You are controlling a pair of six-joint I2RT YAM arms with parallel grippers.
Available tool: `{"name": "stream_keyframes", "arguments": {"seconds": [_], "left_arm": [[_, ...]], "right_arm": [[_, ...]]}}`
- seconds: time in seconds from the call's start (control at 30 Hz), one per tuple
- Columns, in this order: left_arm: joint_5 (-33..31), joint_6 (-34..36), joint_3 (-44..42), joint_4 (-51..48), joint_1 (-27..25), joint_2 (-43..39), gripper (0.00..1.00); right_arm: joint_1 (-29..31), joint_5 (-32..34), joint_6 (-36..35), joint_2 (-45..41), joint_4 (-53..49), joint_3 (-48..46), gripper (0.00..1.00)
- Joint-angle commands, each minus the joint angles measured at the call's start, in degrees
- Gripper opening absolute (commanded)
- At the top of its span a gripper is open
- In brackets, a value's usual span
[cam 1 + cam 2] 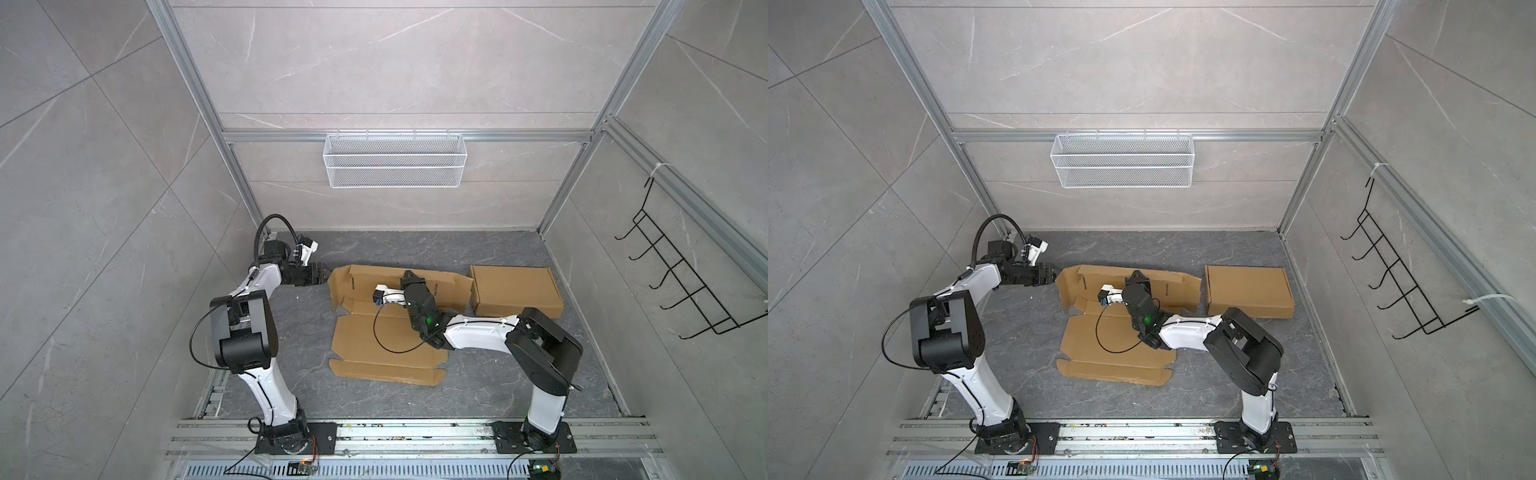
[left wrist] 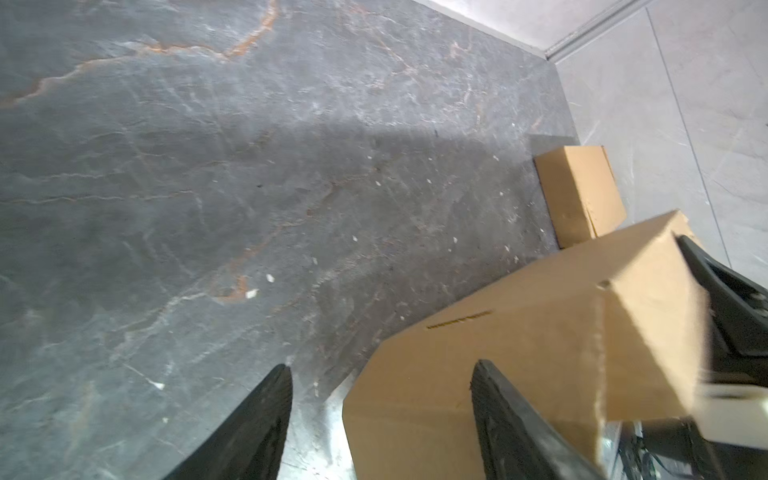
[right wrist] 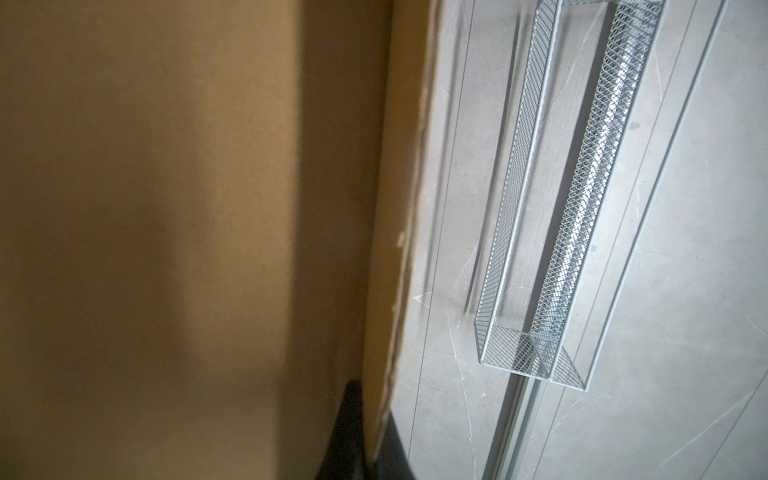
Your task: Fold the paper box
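Two grippers in play: the right gripper (image 1: 409, 275) is pinched tight on the raised rear wall of the half-flat paper box (image 1: 374, 345) in the middle of the table (image 1: 498, 386). The left gripper (image 1: 322, 275) hovers with jaws apart just beside the box's upturned left flap, holding nothing.

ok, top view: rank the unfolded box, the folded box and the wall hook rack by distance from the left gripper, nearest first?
1. unfolded box: mid-table, its raised left flap right by the left gripper.
2. folded box: at the table's right side, beyond the unfolded one.
3. hook rack: on the right wall, farthest.
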Motion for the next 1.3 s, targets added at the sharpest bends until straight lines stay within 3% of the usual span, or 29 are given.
{"name": "stream_keyframes", "arguments": {"seconds": [0.0, 0.23, 0.73, 1.27], "left_arm": [[0.3, 2.4, -1.0, -3.3, -1.0, -4.6, 0.71], [-1.2, 1.1, -2.8, -3.1, -1.5, -6.5, 0.71], [-2.7, -2.5, -10.0, 5.7, -8.5, -8.0, 0.73], [-7.1, -6.0, -17.4, 8.1, -10.5, -12.0, 0.74]], "right_arm": [[0.0, 0.5, -1.8, -0.8, 0.5, -1.3, 0.00], [0.2, 2.0, -3.5, 0.8, 6.4, -3.8, 0.00], [0.6, 0.9, -1.9, 1.2, 2.7, -1.2, 0.00], [0.5, 0.1, 0.5, 0.5, -1.2, -0.4, 0.00]]}}
